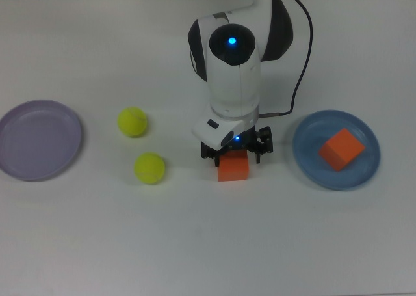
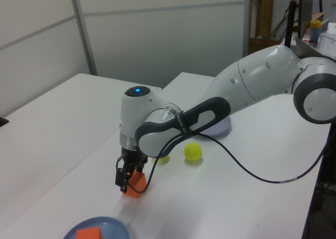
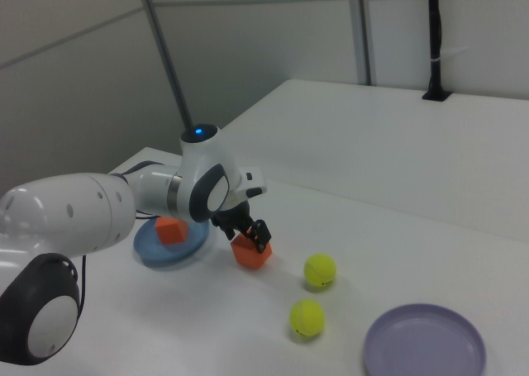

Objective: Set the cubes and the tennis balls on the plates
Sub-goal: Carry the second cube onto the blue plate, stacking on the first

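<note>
Top view centre: the gripper (image 1: 234, 154) sits low over an orange cube (image 1: 233, 166), its fingers straddling the block; whether they grip it I cannot tell. The cube is matte, with no long axis, edges nearly square to the frame. A second cube (image 1: 342, 148), turned diagonally, lies on the blue plate (image 1: 305, 154) at right. Two yellow-green balls (image 1: 132, 121) (image 1: 149, 168) lie left of centre, the lavender plate (image 1: 40, 140) far left.

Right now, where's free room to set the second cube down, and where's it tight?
The lavender plate is bare. The blue plate already holds a cube, with a bare strip toward the arm. The table is open along the top view's bottom edge. It is tight around the gripper, the cube under it and the two tennis balls.
</note>
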`<state>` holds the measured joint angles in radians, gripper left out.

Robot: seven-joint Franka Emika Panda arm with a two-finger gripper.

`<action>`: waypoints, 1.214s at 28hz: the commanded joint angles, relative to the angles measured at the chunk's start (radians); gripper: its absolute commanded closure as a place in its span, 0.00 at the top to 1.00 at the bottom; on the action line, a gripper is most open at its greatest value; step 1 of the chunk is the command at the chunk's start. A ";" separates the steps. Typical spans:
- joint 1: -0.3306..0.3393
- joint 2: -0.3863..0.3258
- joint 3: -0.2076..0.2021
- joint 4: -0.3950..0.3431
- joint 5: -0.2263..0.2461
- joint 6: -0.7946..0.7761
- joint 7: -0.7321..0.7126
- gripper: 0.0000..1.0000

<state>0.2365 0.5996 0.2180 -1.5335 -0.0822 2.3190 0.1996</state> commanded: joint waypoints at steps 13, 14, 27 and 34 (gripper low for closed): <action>0.032 -0.112 0.015 -0.001 0.018 0.011 0.066 0.00; 0.040 -0.116 0.026 0.000 0.016 0.011 0.081 0.00; 0.198 -0.115 0.072 0.021 -0.005 0.025 0.231 0.00; 0.221 -0.098 0.072 0.038 -0.005 0.034 0.247 0.00</action>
<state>0.4514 0.4885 0.2991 -1.5056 -0.0812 2.3335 0.4256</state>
